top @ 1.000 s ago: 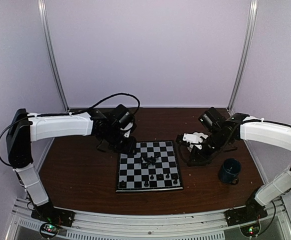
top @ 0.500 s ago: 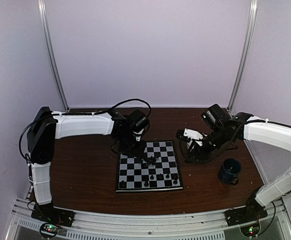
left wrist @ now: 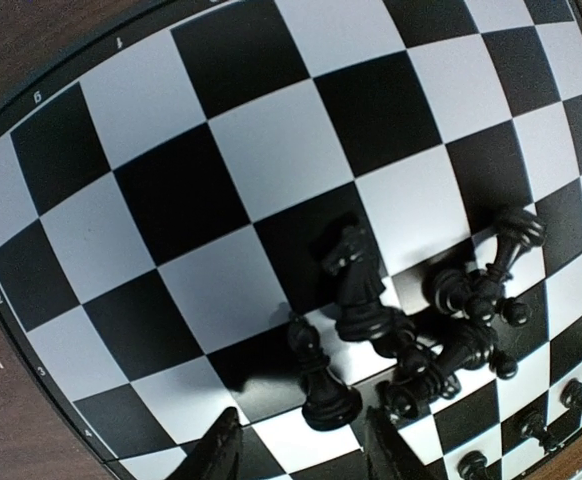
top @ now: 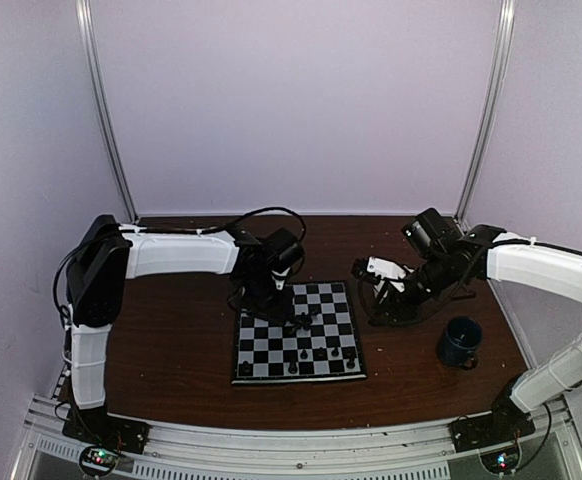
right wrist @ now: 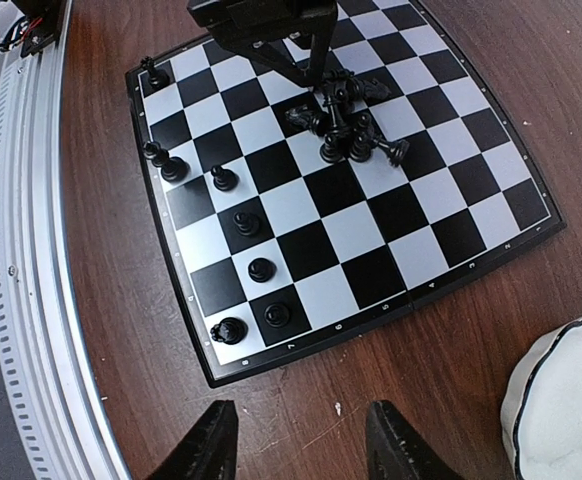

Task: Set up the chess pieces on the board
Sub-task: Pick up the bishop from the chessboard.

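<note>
- Top external view: the left gripper [top: 279, 303] hangs over the far-left part of the board [top: 261, 352], jaws spread and empty.
- Left wrist view: a piece [left wrist: 321, 385] lies on its side on the board just ahead of the gap between the fingers. Beyond it, the chess pieces [left wrist: 441, 340] lie heaped at board centre, tumbled every way.
- A row of pieces [right wrist: 246, 222] stands along the board's near edge.
- The right gripper [right wrist: 301, 440] sits off the board's right edge, also spread and empty. The left arm looks nearer the heap.
</note>
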`<state>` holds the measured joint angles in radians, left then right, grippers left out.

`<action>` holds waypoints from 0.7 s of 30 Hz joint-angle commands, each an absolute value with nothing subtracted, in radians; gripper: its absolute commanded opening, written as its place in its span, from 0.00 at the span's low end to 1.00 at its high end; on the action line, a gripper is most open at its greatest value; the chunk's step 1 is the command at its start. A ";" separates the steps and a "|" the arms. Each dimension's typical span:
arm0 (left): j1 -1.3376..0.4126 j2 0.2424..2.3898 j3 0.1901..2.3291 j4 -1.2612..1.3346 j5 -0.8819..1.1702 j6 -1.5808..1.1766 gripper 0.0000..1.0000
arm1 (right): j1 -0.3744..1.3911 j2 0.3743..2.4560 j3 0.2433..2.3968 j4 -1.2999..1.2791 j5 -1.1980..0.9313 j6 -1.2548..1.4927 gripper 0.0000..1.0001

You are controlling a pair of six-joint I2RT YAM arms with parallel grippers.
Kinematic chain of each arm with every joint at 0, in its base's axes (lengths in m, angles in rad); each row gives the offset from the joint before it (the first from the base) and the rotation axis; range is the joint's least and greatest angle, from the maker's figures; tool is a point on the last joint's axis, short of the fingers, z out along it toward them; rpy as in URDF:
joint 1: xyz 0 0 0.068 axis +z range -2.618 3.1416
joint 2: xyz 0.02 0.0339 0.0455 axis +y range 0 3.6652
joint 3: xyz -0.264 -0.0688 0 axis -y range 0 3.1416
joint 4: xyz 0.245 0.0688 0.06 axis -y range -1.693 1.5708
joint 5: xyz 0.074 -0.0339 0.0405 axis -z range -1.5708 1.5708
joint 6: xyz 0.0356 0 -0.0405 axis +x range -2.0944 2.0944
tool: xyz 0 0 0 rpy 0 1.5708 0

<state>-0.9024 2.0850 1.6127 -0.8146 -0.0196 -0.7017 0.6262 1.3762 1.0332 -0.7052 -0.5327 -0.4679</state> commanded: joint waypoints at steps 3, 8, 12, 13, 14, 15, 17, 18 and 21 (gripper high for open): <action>-0.907 2.119 1.659 -0.819 -0.029 -0.696 0.41 | 0.621 1.387 1.032 -0.689 -0.551 -0.477 0.46; -0.906 2.136 1.674 -0.819 -0.032 -0.695 0.41 | 0.621 1.388 1.031 -0.688 -0.552 -0.477 0.46; -0.906 2.148 1.681 -0.825 -0.027 -0.695 0.40 | 0.621 1.393 1.031 -0.689 -0.554 -0.477 0.46; -0.907 2.151 1.683 -0.831 -0.027 -0.695 0.40 | 0.621 1.393 1.032 -0.689 -0.555 -0.477 0.46; -0.907 2.154 1.685 -0.837 -0.028 -0.695 0.40 | 0.621 1.395 1.032 -0.690 -0.555 -0.477 0.46; -0.906 2.155 1.683 -0.842 -0.029 -0.695 0.39 | 0.621 1.394 1.032 -0.690 -0.555 -0.477 0.46; -0.905 2.154 1.681 -0.845 -0.027 -0.695 0.38 | 0.621 1.394 1.032 -0.689 -0.556 -0.477 0.46; -0.906 2.155 1.678 -0.845 -0.028 -0.695 0.38 | 0.621 1.394 1.032 -0.689 -0.556 -0.477 0.46; -0.906 2.156 1.669 -0.844 -0.032 -0.696 0.34 | 0.621 1.397 1.032 -0.689 -0.557 -0.477 0.46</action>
<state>-0.9024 2.1441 1.6600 -0.8326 -0.0231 -0.7010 0.6258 1.3869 1.0332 -0.7044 -0.5430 -0.4683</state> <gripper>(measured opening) 0.357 0.464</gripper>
